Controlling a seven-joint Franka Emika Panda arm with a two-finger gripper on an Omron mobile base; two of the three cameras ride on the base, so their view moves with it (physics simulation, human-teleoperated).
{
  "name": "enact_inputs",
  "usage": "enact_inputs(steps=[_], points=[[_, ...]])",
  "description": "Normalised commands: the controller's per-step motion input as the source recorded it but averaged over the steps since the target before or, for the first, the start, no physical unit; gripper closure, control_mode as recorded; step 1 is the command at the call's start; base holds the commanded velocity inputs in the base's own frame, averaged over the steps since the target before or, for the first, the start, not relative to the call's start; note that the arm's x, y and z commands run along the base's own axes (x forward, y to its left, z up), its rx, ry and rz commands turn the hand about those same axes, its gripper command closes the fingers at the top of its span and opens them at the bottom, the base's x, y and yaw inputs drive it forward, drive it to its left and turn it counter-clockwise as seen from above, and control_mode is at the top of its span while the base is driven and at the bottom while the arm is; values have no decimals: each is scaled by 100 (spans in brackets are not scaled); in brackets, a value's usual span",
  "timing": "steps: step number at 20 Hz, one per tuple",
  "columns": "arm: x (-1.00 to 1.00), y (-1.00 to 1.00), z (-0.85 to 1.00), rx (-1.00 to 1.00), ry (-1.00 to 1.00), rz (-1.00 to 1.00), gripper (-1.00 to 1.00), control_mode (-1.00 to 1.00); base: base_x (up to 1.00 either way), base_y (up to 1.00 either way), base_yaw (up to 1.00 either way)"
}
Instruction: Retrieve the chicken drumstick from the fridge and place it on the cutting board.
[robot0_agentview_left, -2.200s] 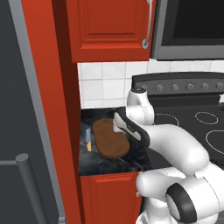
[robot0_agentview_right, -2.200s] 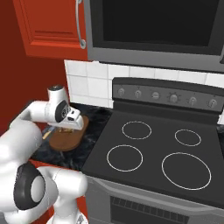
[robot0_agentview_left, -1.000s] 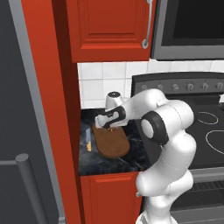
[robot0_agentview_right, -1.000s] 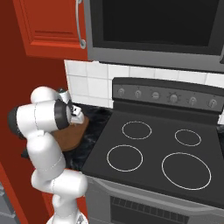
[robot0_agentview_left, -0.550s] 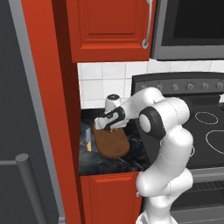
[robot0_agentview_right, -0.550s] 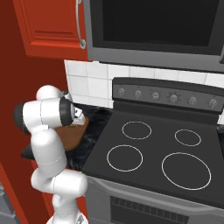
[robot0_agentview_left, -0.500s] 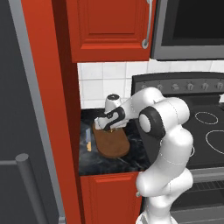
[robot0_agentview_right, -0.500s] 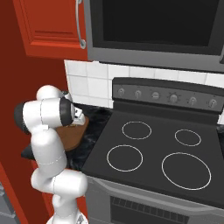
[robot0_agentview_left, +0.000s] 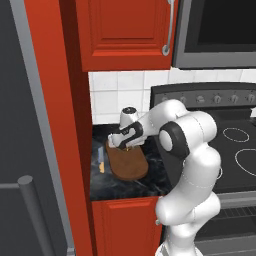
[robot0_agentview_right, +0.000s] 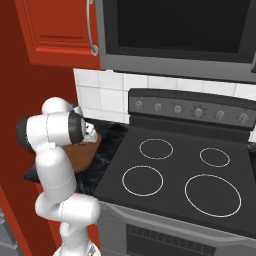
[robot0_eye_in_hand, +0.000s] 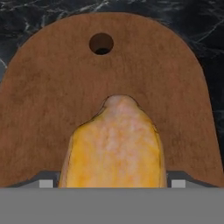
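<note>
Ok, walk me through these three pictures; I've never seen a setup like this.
It's a simulated kitchen with a white robot arm. Two pictures come from cameras behind the arm, left and right, looking over it. The third is from a camera on the hand, looking along the end effector. On the dark counter beside the stove lies a brown cutting board with a hole near one end. The end effector is low over the board, and the golden drumstick sits between its fingers, so it seems held.
</note>
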Motion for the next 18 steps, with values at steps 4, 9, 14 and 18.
enact_inputs(steps=[4, 9, 14, 18], points=[[-4, -1, 36, 2, 2, 0, -100, -100, 0, 0, 0], [-32, -5, 42, 1, 1, 0, -100, -100, 0, 0, 0], [-53, -37, 9, 0, 13, 0, -100, -100, 0, 0, 0], [-92, -62, 26, 0, 9, 0, -100, -100, 0, 0, 0]])
